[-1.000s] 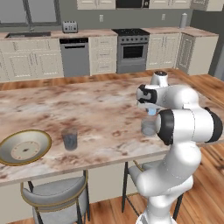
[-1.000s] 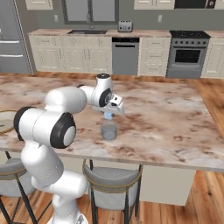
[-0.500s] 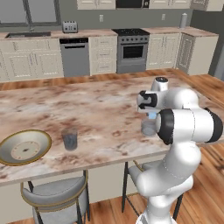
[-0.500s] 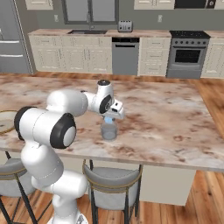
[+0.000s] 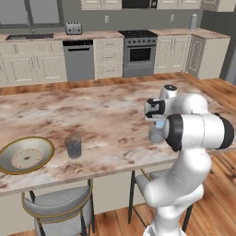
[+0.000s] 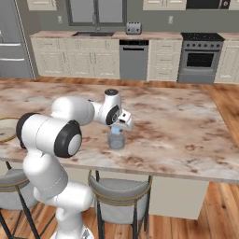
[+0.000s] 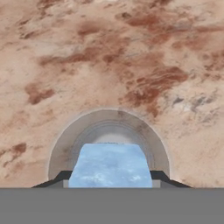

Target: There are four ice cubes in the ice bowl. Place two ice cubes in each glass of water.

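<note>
My gripper point(image 5: 158, 123) points straight down over the right glass of water point(image 5: 156, 135) near the counter's front edge. It is shut on a pale blue ice cube point(image 7: 109, 165), which hangs just above the round mouth of this glass point(image 7: 61, 140). From the other side the cube point(image 6: 116, 131) shows under the hand, right above the glass point(image 6: 116, 141). The second glass point(image 5: 73, 146) stands further left. Beside it, at the counter's left end, lies the ice bowl point(image 5: 39, 144) with its golden-tan rim. What lies in the bowl is too small to tell.
The long marble counter point(image 5: 101, 115) runs across both base views. Two stools point(image 5: 57, 205) point(image 6: 119, 196) stand under its front edge. Cabinets, a dishwasher and an oven point(image 5: 138, 55) line the far wall.
The hand has come down with the ice cube, from a little above the right glass to just over its mouth. The grip has stayed the same.
</note>
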### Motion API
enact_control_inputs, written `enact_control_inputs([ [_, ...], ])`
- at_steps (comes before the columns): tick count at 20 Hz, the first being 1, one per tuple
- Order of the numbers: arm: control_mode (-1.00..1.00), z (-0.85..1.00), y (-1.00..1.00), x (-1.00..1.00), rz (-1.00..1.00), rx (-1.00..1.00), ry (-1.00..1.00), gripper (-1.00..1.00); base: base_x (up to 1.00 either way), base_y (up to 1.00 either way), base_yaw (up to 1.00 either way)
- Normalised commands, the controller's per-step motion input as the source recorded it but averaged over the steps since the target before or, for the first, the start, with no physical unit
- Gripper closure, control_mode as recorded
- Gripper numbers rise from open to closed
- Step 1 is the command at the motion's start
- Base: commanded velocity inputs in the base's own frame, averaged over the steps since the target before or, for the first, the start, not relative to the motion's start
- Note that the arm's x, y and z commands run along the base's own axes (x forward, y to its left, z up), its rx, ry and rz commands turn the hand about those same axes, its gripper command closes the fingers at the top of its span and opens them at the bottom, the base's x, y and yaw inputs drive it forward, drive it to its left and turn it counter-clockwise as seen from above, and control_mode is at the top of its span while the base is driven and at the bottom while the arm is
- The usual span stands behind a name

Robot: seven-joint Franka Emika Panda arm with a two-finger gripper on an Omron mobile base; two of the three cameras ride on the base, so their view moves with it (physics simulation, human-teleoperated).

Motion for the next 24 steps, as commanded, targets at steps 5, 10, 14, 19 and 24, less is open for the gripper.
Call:
enact_control_inputs([
  [5,-1.00,-0.02,0.00,0.02,0.00,0.03,0.00,1.00,0.00,0.00,0.00],
  [10,-1.00,0.00,0.00,0.00,0.00,0.01,0.00,1.00,0.00,0.00,0.00],
  [14,-1.00,0.00,0.00,0.00,0.00,0.00,0.00,-1.00,0.00,0.00,0.00],
  [19,-1.00,0.00,0.00,0.00,0.00,0.00,0.00,-1.00,0.00,0.00,0.00],
  [24,-1.00,0.00,0.00,0.00,0.00,0.00,0.00,-1.00,0.00,0.00,0.00],
])
